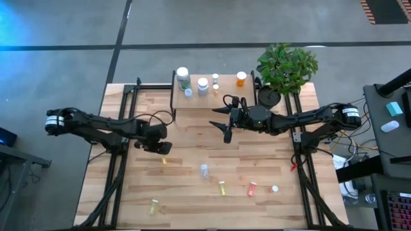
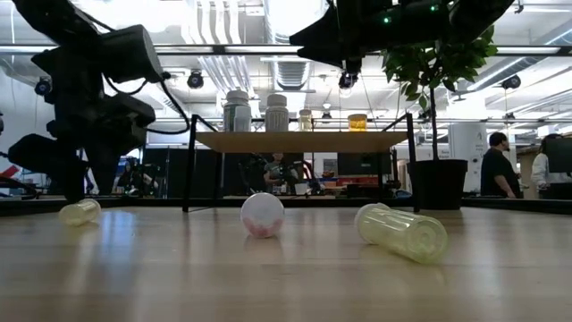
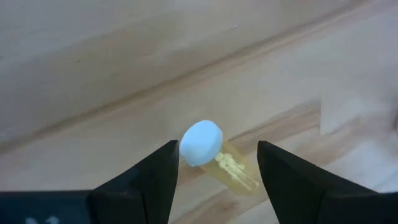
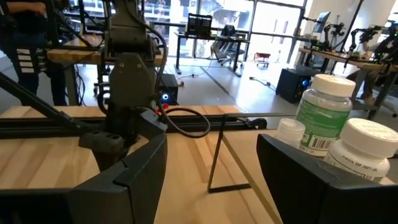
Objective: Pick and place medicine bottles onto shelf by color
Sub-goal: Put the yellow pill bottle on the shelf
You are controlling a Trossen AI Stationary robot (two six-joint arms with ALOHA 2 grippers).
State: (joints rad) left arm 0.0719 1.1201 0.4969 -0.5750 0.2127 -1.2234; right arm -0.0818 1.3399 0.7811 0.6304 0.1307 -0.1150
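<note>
My left gripper is open just above a small yellow vial with a white cap. The vial lies on its side on the table, and the fingers stand on either side of it without touching. My right gripper is open and empty, in the air just in front of the shelf. On the shelf stand a green-labelled bottle, a white bottle, several small vials and an orange bottle.
More vials lie on the table nearer the front: a clear one, a yellow one, an orange one, a white cap and another yellow one. A potted plant stands at the back right.
</note>
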